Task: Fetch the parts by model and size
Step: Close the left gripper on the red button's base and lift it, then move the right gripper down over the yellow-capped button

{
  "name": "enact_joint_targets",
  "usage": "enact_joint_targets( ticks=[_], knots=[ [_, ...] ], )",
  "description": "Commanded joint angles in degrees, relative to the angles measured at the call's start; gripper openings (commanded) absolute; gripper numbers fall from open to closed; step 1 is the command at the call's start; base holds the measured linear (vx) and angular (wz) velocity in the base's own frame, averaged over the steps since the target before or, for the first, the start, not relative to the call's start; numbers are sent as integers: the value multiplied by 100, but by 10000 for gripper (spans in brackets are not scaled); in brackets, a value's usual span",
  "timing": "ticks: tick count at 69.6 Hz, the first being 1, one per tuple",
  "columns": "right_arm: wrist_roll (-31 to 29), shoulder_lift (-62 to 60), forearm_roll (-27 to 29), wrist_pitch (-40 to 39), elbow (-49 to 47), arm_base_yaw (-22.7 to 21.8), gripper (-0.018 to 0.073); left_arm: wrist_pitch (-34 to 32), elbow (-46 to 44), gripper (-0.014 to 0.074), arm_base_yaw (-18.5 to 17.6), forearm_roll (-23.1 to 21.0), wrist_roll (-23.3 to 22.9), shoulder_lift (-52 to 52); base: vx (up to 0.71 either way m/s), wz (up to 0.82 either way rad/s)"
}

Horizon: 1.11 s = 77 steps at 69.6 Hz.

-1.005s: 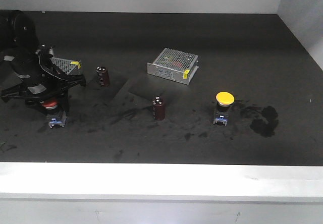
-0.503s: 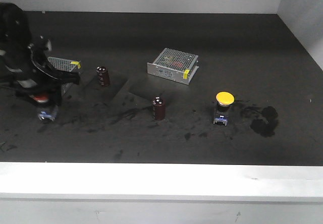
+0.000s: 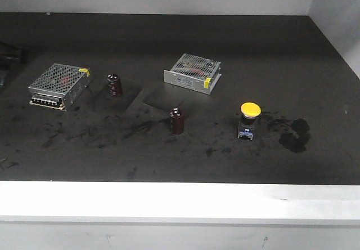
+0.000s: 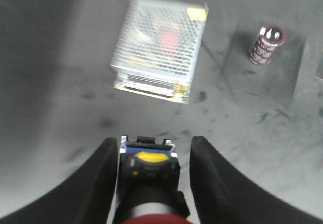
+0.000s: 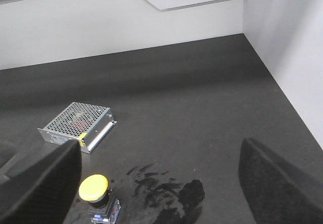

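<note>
The red-capped part [image 4: 150, 166] is held off the table between the black fingers [image 4: 98, 178] of my left gripper [image 4: 154, 144], which is shut on it. Its blue-and-grey base points away from the camera, and the red cap shows at the bottom edge. This part and the left gripper are out of the front view. The yellow-capped part [image 3: 250, 119] stands upright on the dark table, right of centre. My right gripper [image 5: 159, 153] hangs open above the table. The yellow-capped part [image 5: 96, 193] stands below it, close to its left finger [image 5: 40, 178].
Two silver perforated boxes [image 3: 60, 85] [image 3: 193, 72] lie at left and centre. One maroon capacitor [image 3: 115, 84] stands between them, another [image 3: 178, 120] nearer the front. A black smear [image 3: 295, 134] marks the table right of the yellow part. White walls stand at the back and right.
My left arm lifted the red-capped part off the table and drew back left, out of the front view. The left silver box it covered now shows in full.
</note>
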Motion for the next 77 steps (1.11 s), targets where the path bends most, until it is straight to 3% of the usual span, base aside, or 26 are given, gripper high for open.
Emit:
enact_joint_targets(
  ticks=[1,23,55,68,77],
  knots=[
    [-35,16,1,-409,-160,-14,594,-792,305,-6,-25,196,16,-821,0,0],
    [-35,16,-5,-414,-160,-14,594,-1723,1867,-6,-25,265,22,-3017,0,0],
    [-45,231,0,-400,-160,1,594,-1928,3463,-6,-25,246,61,-5582,0,0],
    [-726,749,-1,104,-651,798,594,-1737,3615,-6,-25,258,61,-5952,0,0],
    [-762,1454,-1,655,-1372,1329,594,-1611,3650,-6,-25,247,61,-5947,0,0]
  ],
)
